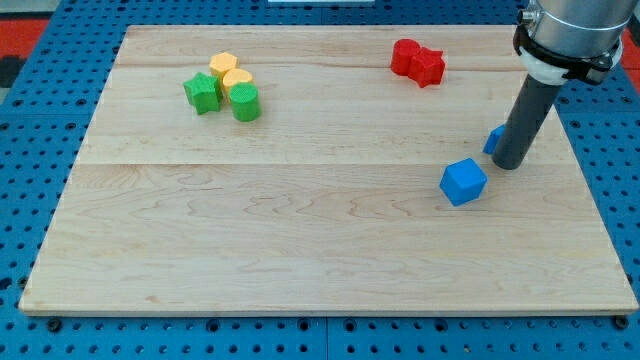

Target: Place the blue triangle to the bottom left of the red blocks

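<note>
My tip (508,165) upright on the pale wooden surface (300,220), touching a half-hidden blue block (494,138), perhaps the triangle, blue cube (463,182) at its eight o'clock.

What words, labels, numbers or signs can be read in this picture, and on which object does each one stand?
None: no readable text in this view.
Wooden board: plain wood, no print.
Red blocks, blue cube, the blue block partly hidden behind my tip, green and yellow blocks: no marks.
Arm collar: nothing legible.

blue cube (463,182) — mid-right | green/yellow blocks (226,87) — top left
</note>
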